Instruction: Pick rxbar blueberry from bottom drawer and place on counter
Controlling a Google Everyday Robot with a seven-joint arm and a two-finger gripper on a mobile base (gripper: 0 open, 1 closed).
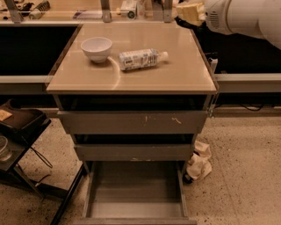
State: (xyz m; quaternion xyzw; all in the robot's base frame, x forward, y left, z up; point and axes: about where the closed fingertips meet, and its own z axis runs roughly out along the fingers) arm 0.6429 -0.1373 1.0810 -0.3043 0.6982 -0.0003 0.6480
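Observation:
The bottom drawer (pixel 131 193) stands pulled open at the foot of the cabinet, and its grey floor shows nothing lying on it. The rxbar blueberry is not in view. The counter (pixel 175 70) is the glossy beige slab on top of the cabinet. My gripper (pixel 189 12), pale yellow at the end of the white arm (pixel 246 17), hovers above the counter's far right corner, well away from the drawer.
A white bowl (pixel 96 47) and a clear bottle lying on its side (pixel 140 59) rest on the counter. Two closed drawer fronts (pixel 131 123) sit above the open one. Crumpled paper (pixel 199 162) lies on the floor at right. A black stand (pixel 22 132) is at left. A cluttered ledge (pixel 88 11) runs behind.

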